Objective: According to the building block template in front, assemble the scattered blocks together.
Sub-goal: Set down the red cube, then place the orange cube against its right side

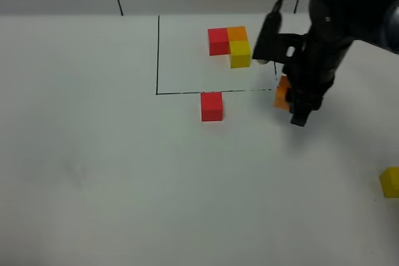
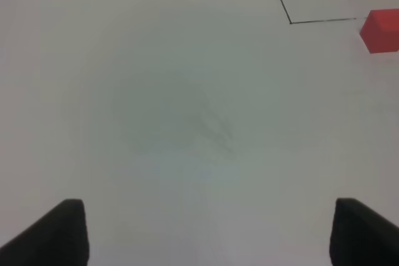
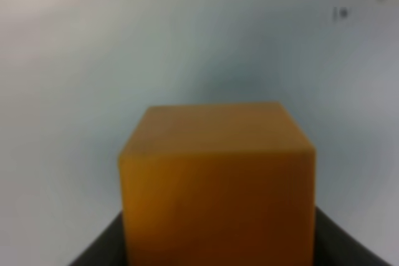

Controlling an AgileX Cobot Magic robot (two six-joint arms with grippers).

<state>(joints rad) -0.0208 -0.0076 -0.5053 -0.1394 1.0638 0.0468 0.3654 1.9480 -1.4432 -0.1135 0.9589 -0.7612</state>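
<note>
Near the template's [image 1: 229, 45] front right corner, the right gripper [image 1: 293, 107] held the orange cube [image 1: 281, 93]. The red cube [image 1: 212, 106] lay just outside its front line, and the yellow cube [image 1: 390, 182] lay well off. In the left wrist view, the left gripper [image 2: 209, 235] had its jaws spread wide. In the blurred right wrist view, the jaws seemingly clamped the orange cube.

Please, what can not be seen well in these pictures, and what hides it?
orange block: exterior high view, mostly behind the right arm.
right claw: right wrist view, fingers mostly behind the blurred block.
left claw: left wrist view, only fingertips show, edge cuts the rest.
yellow block: exterior high view, cut by the edge.
</note>
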